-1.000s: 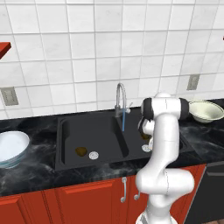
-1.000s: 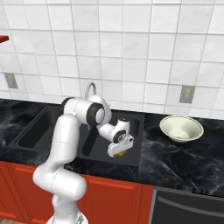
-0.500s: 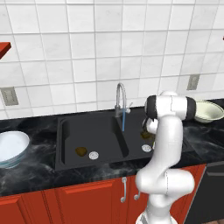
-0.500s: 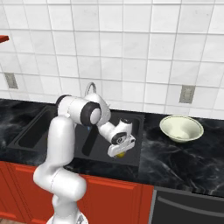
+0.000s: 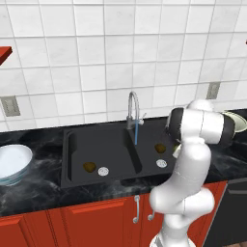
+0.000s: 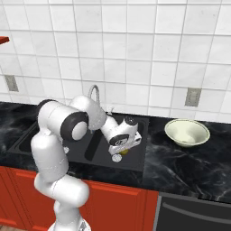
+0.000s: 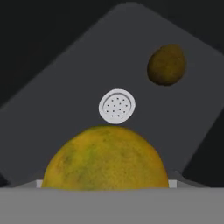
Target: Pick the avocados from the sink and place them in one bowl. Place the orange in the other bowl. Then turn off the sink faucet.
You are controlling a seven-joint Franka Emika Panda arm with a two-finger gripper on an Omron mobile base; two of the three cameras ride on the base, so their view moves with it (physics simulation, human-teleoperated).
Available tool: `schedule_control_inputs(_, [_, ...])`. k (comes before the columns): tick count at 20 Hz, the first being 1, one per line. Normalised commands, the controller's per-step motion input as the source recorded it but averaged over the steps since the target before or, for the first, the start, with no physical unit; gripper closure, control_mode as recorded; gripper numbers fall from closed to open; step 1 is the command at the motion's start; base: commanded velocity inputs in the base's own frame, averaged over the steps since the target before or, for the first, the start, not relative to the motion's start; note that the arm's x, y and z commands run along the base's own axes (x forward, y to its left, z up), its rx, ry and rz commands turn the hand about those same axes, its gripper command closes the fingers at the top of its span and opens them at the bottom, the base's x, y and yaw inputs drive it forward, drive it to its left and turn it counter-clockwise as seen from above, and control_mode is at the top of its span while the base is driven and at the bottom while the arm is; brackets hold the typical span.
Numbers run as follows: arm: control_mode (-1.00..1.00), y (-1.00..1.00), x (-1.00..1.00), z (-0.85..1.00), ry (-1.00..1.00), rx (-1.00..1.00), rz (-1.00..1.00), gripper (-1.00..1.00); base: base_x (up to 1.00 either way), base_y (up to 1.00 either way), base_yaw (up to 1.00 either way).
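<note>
The gripper sits low over the orange, grip unclear.

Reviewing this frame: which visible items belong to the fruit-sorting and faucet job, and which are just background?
Job items: orange close before the gripper; avocados; sink; pale blue-white bowl; cream bowl; faucet, water running.

Background: wall outlets, red cabinets, white drains.

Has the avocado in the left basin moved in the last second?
No. The avocado lies just left of the white drain, as before.
</note>
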Motion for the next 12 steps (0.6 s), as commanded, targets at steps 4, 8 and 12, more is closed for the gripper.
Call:
schedule_control_inputs(4, [-1.00, -0.07, -0.20, 0.99, -0.19, 0.01, -0.20, 1.00, 0.00, 0.00, 0.00])
schedule_control_inputs(8, [-1.00, -0.25, -0.13, 0.95, -0.11, 0.00, -0.22, 1.00, 0.00, 0.00, 0.00])
schedule_control_inputs(12, [-1.00, -0.29, 0.00, 0.86, -0.02, 0.01, -0.23, 1.00, 0.00, 0.00, 0.00])
